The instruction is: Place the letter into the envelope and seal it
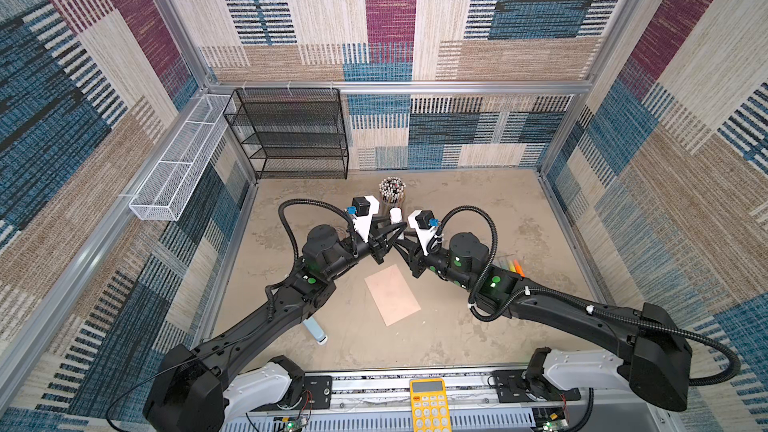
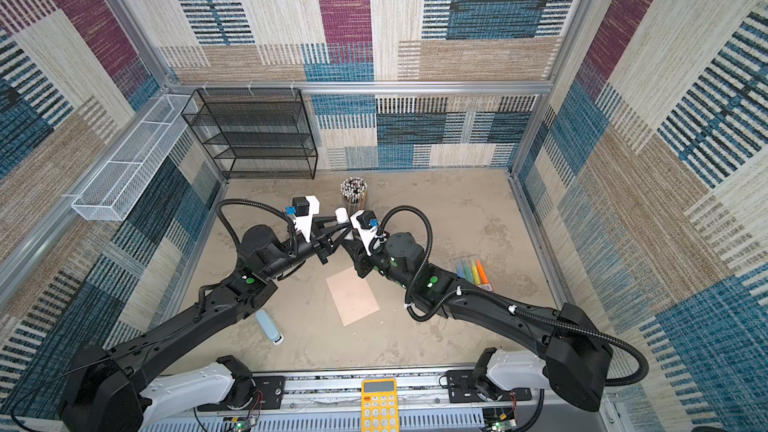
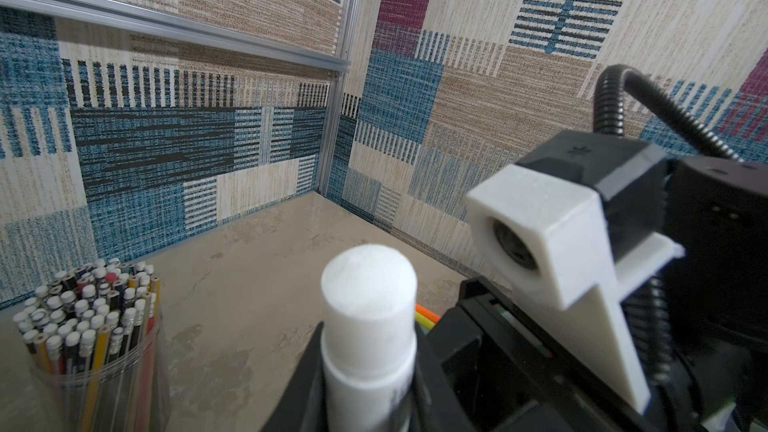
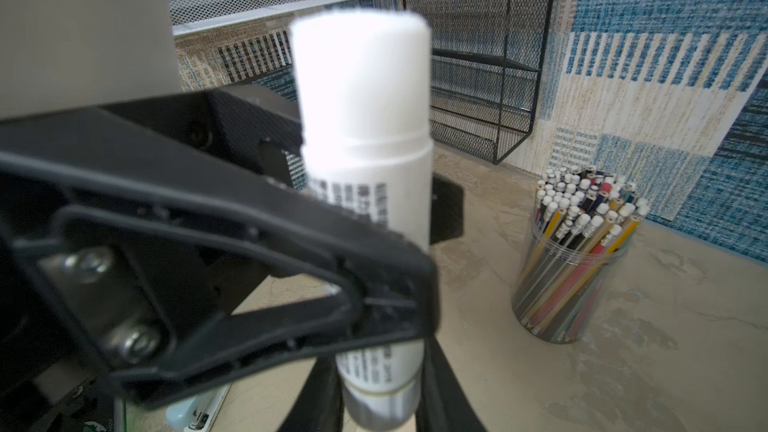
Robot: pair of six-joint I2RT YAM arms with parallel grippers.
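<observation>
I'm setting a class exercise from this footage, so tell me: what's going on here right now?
The two arms meet over the table, both closed on one white glue stick held upright between them. The left gripper clamps its body; the right gripper grips lower, near the base. The cap is on. The peach envelope lies flat on the table below, untouched.

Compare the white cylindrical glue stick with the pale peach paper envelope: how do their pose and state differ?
The white cylindrical glue stick stands upright, raised off the table; the pale peach paper envelope lies flat on it. The glue stick is gripped by the left gripper and right gripper; the envelope is untouched. Both are pale in colour.
</observation>
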